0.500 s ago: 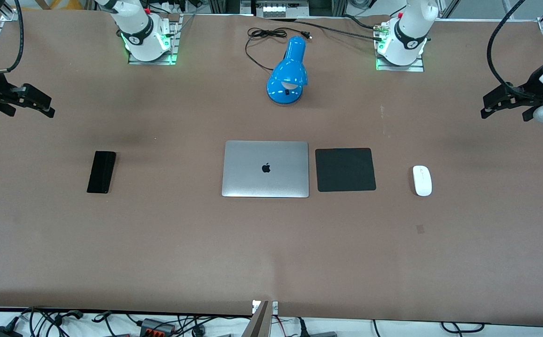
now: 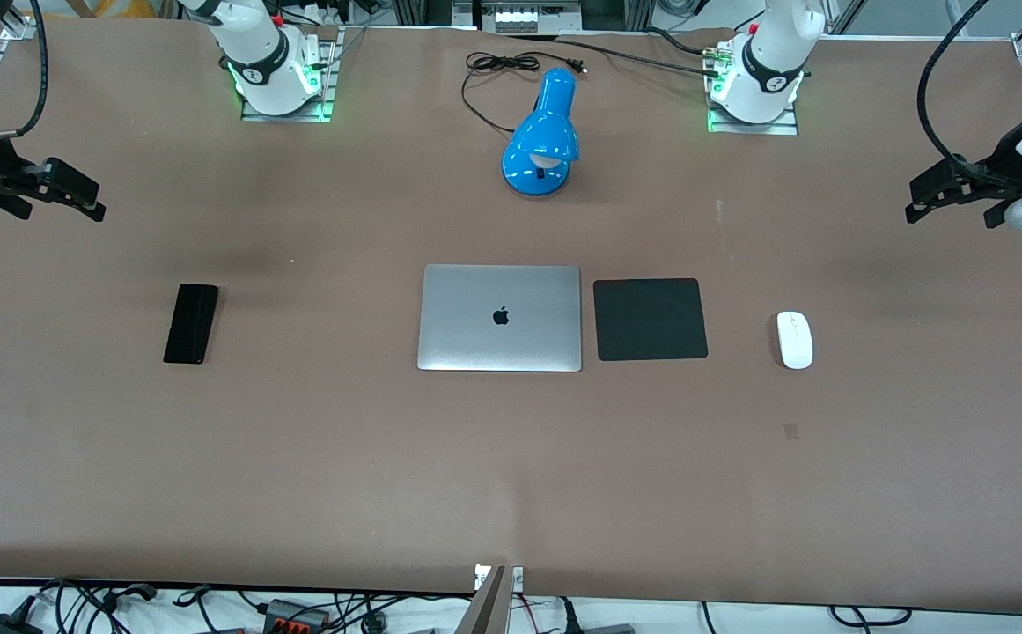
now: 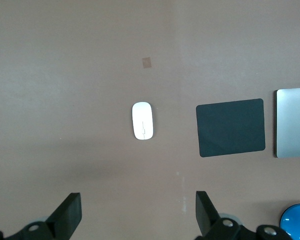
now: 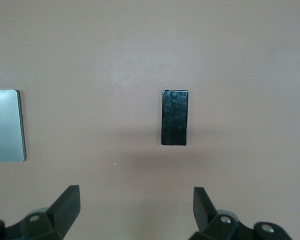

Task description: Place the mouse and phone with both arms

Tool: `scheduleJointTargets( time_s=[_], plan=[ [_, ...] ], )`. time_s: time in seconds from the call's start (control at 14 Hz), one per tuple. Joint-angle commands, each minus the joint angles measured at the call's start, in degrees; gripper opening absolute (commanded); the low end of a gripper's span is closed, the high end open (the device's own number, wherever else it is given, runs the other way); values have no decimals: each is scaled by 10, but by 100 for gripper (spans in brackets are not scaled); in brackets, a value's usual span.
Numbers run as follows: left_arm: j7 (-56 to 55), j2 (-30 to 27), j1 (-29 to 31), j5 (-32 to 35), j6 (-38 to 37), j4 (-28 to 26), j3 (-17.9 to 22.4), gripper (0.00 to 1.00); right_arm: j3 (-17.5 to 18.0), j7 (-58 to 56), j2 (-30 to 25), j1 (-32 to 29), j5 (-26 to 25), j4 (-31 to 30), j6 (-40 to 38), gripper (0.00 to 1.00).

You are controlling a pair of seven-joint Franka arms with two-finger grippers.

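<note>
I take the closed silver laptop (image 2: 499, 318) in the middle of the brown table (image 2: 511, 475) as my landmark. My left gripper (image 2: 915, 210) hangs in the air above the table's edge at my left arm's end, well apart from the laptop, and its two black fingers (image 3: 70, 215) stand spread wide with nothing between them. My right gripper (image 2: 92, 207) hangs above the table at my right arm's end, also well apart from the laptop, and its fingers (image 4: 67, 204) are likewise spread wide and empty. The mouse (image 2: 794, 339) lies flat on the table toward my left arm's end from the laptop, with the square black mouse pad (image 2: 650, 319) between the two; the pad sits just beside the laptop without touching it, and the mouse lies apart from the pad. My left wrist view looks straight down on that mouse (image 3: 142, 121), the pad (image 3: 231, 127) and one edge of the laptop (image 3: 293, 122). The phone (image 2: 191, 323) lies flat toward my right arm's end from the laptop, well apart from it, and my right wrist view shows it (image 4: 175, 117) with the laptop's edge (image 4: 6, 125) off to one side. A blue desk lamp (image 2: 542, 136) rests on the table farther from the front camera than the laptop, its black cord (image 2: 497, 66) looping toward the arms' bases.
</note>
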Motion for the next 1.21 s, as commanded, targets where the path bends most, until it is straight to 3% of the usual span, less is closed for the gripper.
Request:
scheduleJointTargets(
  time_s=[0.0,0.29,0.5,0.79,1.14],
  plan=[
    [1,29,2,-5,-46,29,1,100,3,-9,23,2,0,-4,-1,100],
    [6,130,33,-8,-59,50,7,100,4,-7,93,3,-1,5,14,100],
    [7,213,36,-3,-24,56,3,100,4,-6,120,9,-6,-18,80,100],
    [2,236,33,-2,164,-55,-3,100,0,-7,143,-5,-11,-77,156,100],
    [8,256,21,6,435,-205,-14,100,0,-6,231,-36,-33,-79,245,100]
  ],
)
